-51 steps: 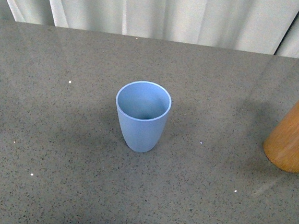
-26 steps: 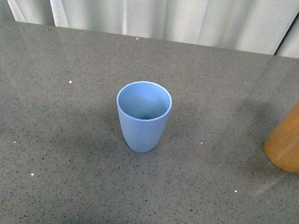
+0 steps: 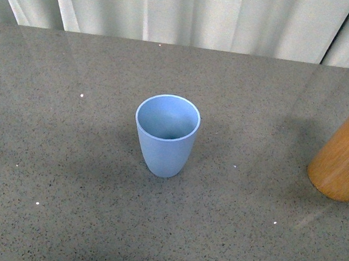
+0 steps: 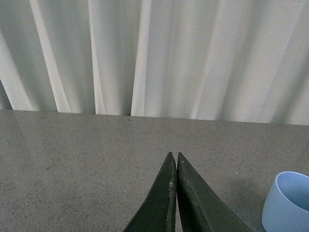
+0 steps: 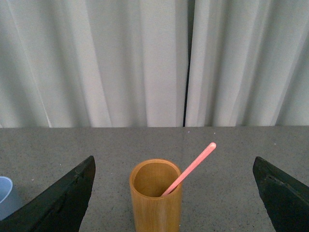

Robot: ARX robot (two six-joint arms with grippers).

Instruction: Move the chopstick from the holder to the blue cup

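Blue cup [image 3: 166, 136]: upright, roughly mid desk [image 3: 59, 187] on front cam, mouth up, plain light blue. The desk is grey speckled stone and glossy, w/ a pale curtain [image 3: 203, 14] hanging along the far edge.

Holder [image 3: 343, 159]: you'll find it at the right edge of front cam, partly cut by the frame. It's orange-brown w/ fine grain, standing upright on the desk, well apart from the blue cup.

Chopstick [image 5: 189, 168]: shows on R wrist cam only. It's a pinkish-red stick w/ its lower end down inside the holder, shaft leaning on the rim and upper part sticking out at a tilt. So it's in the holder, not the blue cup.

R end effector [image 5: 173, 158]: spread wide, gripping nothing. Its two dark fingers [image 5: 67, 193] sit far out to either side of the holder, clear of both holder and chopstick. The holder lines up in the gap between them; can't tell how far ahead of the tips it stands. A sliver of the blue cup shows at the edge of that cam.

L end effector [image 4: 174, 159]: tips pressed together, nothing pinched between, over bare desk. The blue cup shows at the corner of L wrist cam, apart from the tips.
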